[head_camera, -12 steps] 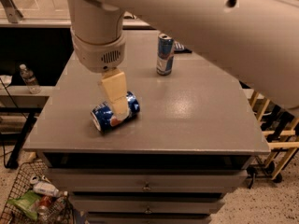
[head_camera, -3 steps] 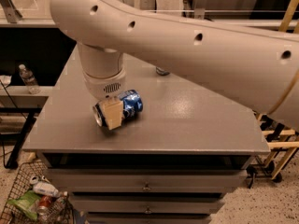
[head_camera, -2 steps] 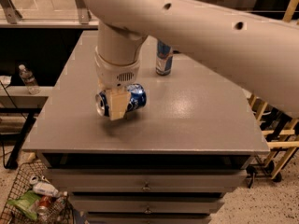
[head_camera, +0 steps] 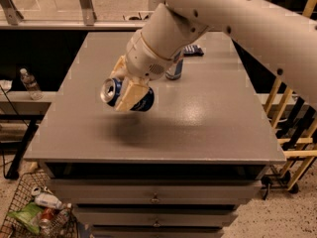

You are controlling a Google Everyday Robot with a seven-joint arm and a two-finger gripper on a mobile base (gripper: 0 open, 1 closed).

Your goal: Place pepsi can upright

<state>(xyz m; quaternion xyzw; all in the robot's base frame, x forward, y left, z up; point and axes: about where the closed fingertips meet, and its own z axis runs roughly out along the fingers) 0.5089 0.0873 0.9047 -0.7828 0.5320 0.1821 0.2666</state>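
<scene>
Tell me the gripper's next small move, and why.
Probably roll the wrist until the can points its silver top up. The gripper is shut on it, holding it sideways above the table, top facing left; lowering now would likely lay it flat.

The arm was glossy white, rounded, dotted with small dark holes; its cream-fingered tool hung over the table's near left.
</scene>
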